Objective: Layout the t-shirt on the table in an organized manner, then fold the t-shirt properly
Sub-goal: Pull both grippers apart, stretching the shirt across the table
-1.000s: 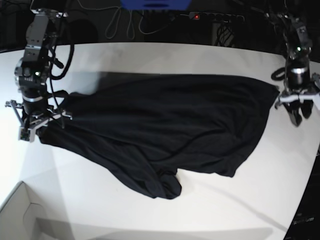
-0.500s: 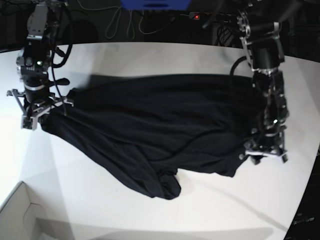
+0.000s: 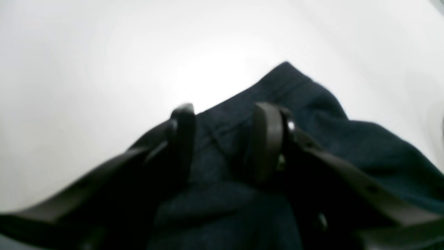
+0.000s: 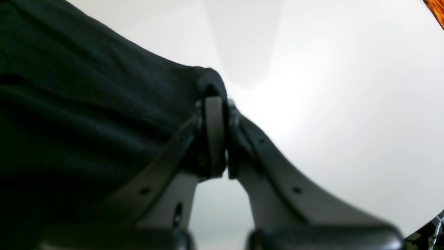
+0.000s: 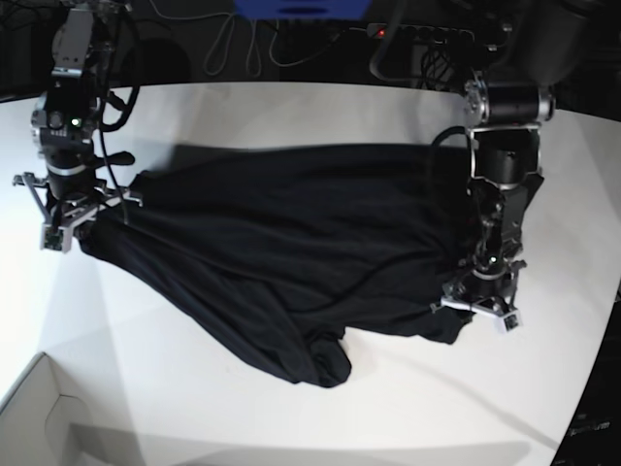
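The black t-shirt [image 5: 301,252] lies spread but rumpled across the white bench [image 5: 291,107], a bunched lump at its near edge, and it looks thin, light and limp, so it will likely sag and drag unless taken by hems or corners and kept taut between both arms. The left end effector [image 3: 222,139] stands parted over a corner of the cloth, not yet clenched on it, while the right end effector [image 4: 216,135] is clamped on a fold at the far end. Both wrist views are blurred, and sleeves and collar cannot be made out.
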Controlling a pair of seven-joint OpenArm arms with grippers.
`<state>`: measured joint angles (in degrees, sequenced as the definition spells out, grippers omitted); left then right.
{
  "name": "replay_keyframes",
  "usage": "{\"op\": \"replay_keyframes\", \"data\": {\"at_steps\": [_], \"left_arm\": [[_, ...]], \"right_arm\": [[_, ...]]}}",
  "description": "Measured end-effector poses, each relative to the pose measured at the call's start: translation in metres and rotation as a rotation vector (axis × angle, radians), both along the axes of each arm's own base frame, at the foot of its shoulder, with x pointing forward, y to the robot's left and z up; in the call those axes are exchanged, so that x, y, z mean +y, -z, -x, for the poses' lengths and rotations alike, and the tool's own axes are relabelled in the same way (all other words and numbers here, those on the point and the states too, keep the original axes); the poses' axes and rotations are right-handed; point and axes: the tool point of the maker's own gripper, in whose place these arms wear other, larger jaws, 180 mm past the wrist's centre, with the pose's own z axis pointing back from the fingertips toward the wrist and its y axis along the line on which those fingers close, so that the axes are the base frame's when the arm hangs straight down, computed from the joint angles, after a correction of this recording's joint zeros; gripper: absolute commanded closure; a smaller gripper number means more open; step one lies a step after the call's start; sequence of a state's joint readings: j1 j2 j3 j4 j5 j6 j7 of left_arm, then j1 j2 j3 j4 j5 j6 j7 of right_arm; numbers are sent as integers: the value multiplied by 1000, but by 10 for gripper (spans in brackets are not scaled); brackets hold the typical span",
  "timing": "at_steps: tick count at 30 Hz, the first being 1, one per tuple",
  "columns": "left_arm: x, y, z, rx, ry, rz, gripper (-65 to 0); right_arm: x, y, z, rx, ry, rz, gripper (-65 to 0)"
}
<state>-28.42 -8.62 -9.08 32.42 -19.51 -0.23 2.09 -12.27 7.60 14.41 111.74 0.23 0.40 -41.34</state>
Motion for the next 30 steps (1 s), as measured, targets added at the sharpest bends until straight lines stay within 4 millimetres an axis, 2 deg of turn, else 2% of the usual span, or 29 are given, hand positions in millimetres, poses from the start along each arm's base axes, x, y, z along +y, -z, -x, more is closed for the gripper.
{"op": "replay_keyframes", "data": {"at_steps": [3, 4, 5, 7, 10, 12, 16, 19, 21, 23, 25, 30], "left_arm": [[1, 1, 1, -10, 1, -15, -253], [1, 1, 1, -9, 1, -16, -228], [2, 2, 2, -8, 1, -18, -172], [5, 4, 4, 0, -2, -20, 0], [7, 2, 4, 1, -5, -12, -24], [9, -2, 5, -3, -4, -11, 0], [37, -40, 6, -82, -66, 38, -2], [51, -87, -2, -150, -85, 102, -2], [60, -126, -6, -225, -86, 110, -2], [67, -153, -4, -270, -86, 108, -2], [70, -170, -1, -296, -87, 101, -2], [70, -190, 0, -330, -79, 87, -2]], "right_arm": [[0, 0, 0, 0, 0, 0, 0], [0, 0, 0, 0, 0, 0, 0], [0, 0, 0, 0, 0, 0, 0], [0, 0, 0, 0, 0, 0, 0], [0, 0, -1, -1, 1, -1, 0], [0, -1, -2, -6, 1, -2, 0], [-1, -6, -5, -21, -3, 7, 0], [-2, -11, -11, -35, -1, 8, 0], [-1, -19, -16, -61, -3, 9, 0], [-1, -29, -19, -93, -3, 14, 0], [-8, -34, -18, -105, 18, 19, 0], [-16, -49, -27, -156, 43, 17, 0]]}}
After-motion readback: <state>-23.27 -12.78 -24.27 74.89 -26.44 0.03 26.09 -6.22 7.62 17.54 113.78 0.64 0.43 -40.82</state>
